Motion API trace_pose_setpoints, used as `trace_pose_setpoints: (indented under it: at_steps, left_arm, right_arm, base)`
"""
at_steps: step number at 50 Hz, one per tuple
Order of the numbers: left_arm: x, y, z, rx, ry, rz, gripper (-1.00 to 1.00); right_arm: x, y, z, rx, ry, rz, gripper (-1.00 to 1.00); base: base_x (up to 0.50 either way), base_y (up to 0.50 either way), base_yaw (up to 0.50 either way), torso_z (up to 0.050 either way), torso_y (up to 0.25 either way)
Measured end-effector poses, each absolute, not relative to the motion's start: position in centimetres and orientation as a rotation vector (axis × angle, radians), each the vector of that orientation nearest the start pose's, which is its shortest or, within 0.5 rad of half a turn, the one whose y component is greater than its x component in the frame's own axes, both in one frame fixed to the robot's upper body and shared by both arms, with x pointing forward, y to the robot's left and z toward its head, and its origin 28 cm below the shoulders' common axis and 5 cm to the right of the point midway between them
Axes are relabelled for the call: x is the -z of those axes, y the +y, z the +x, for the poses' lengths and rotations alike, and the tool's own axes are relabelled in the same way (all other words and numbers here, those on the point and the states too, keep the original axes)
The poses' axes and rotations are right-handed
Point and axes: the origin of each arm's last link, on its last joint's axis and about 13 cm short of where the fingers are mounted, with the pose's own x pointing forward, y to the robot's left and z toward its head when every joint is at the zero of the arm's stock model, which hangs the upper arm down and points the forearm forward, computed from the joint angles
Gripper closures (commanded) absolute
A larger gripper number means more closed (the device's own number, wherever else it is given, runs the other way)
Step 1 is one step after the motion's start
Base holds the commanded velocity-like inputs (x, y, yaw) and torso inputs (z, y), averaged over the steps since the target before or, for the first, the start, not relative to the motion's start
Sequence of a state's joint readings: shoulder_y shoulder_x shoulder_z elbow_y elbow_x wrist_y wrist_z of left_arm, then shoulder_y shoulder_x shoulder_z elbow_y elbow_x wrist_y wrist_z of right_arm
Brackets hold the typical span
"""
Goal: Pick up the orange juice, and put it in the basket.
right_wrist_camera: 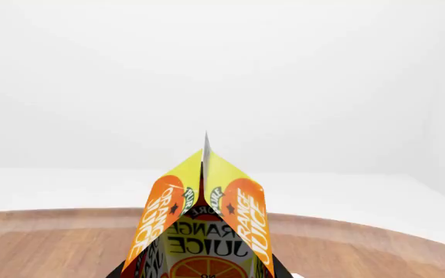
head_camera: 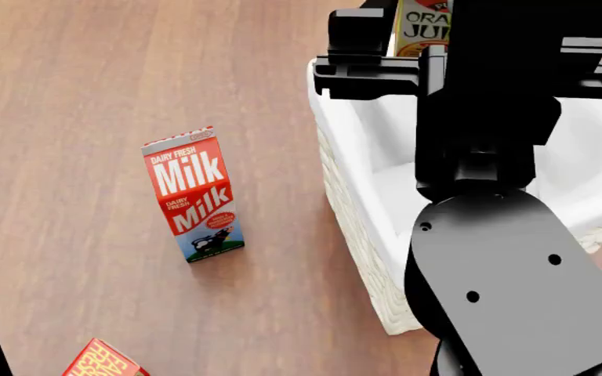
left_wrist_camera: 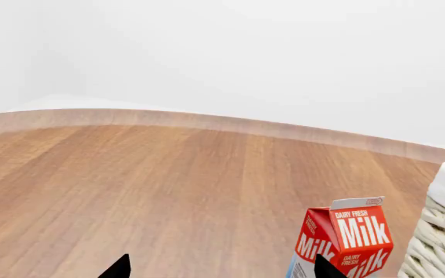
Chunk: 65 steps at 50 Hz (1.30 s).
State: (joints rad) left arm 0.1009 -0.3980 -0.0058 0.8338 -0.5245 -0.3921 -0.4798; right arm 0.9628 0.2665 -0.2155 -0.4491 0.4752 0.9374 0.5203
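Juice is up in the air right now, not on the counter [head_camera: 92, 94]. The orange juice [right_wrist_camera: 203, 226] sits between the dark fingertips of the right hand [right_wrist_camera: 203, 272], and the right hand seems to be pinching it at its sides, low down. In the head view the orange juice [head_camera: 425, 22] peeks out past the black right arm, over the far side of the basket [head_camera: 359, 211]. The basket's white inside lies under the right hand and looks bare where it shows. I think the job is nearly done, and only the lowering into the basket and the letting go are left. It could go wrong if the right hand lets go from too high up, because the carton could tip over, or hit the rim and fall out onto the counter. It looks close to the far rim, but the arm hides a lot. The left hand [left_wrist_camera: 221, 267] is spread wide and pinches nothing. The milk carton [left_wrist_camera: 346, 240] stands close to one of its tips, so a careless swing could knock it down. A red butter box [head_camera: 103, 360] lies near the left hand too.
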Motion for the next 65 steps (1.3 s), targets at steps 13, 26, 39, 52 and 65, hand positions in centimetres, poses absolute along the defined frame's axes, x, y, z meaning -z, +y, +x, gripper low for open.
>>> trace_pose_setpoints:
  at_steps: [13,26,39,52,65]
  left_arm:
    - [-14.3,23.2,16.0,-0.106,-0.238,-0.119,-1.00]
    - [-14.2,23.2,16.0,-0.107,-0.237,-0.118,-1.00]
    - [-14.2,23.2,16.1,-0.109,-0.235,-0.117,-1.00]
    - [-14.2,23.2,16.0,-0.109,-0.235,-0.118,-1.00]
    - [-14.3,23.2,16.0,-0.108,-0.234,-0.118,-1.00]
  right_arm:
    - [-27.5,-10.1,30.1,0.141,-0.340,-0.068,1.00]
    - [-26.1,-10.7,30.4,0.165,-0.303,-0.080,1.00]
    - [-24.7,-11.1,30.9,0.175,-0.260,-0.086,1.00]
    - [-24.2,-11.2,31.2,0.176,-0.232,-0.087,1.00]
    - [-24.0,-11.4,31.7,0.180,-0.214,-0.090,1.00]
  base:
    - [0.00,0.00,0.00,0.000,0.001]
    - [0.00,0.00,0.00,0.000,0.001]
    - [0.00,0.00,0.00,0.000,0.001]
    - [0.00,0.00,0.00,0.001,0.001]
    - [0.00,0.00,0.00,0.000,0.001]
